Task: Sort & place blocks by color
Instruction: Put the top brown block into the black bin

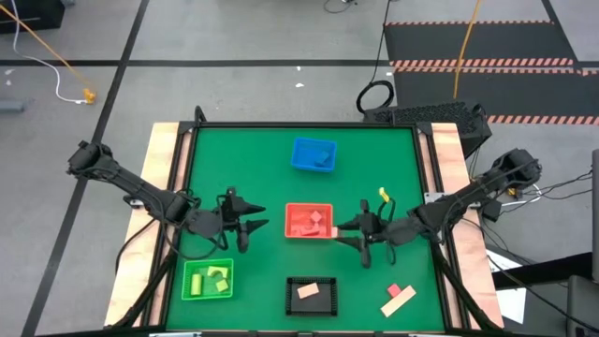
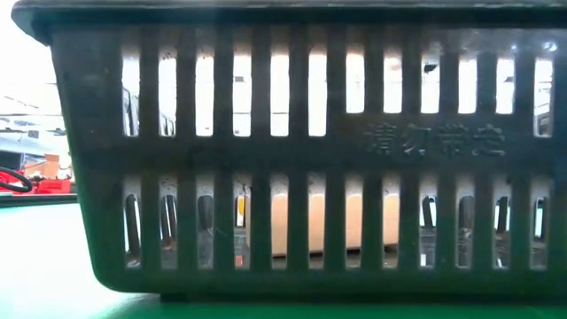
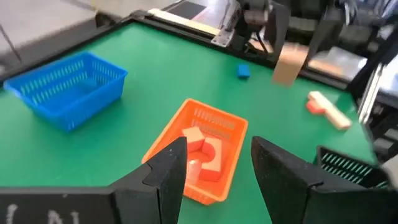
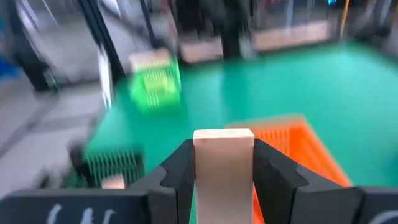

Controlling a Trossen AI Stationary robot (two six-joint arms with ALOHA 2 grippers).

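My right gripper (image 1: 341,229) (image 4: 224,155) hovers at the right edge of the red bin (image 1: 292,210), shut on a plain tan block (image 4: 224,168) (image 3: 289,65). My left gripper (image 1: 251,227) (image 3: 214,168) is open and empty, just left of the same bin (image 3: 231,126), which holds red and pink blocks (image 3: 205,155). The green bin (image 1: 191,293) contains yellowish blocks (image 1: 217,277). A tan block (image 1: 308,291) lies in the black bin (image 1: 328,307). A pink and a tan block (image 1: 399,296) lie on the table's near right. My right gripper pinches the tan block between its two fingers (image 4: 177,168), one on each side face. The block's free end (image 4: 224,138) stands out past the fingertips. It is lifted clear of the table, near the red bin's right edge.
The blue bin (image 1: 314,154) (image 3: 65,90) sits toward the far side. A small blue block (image 3: 243,71) lies on the table, right of the red bin. In the low view the black bin's slotted wall (image 2: 292,159) fills the picture.
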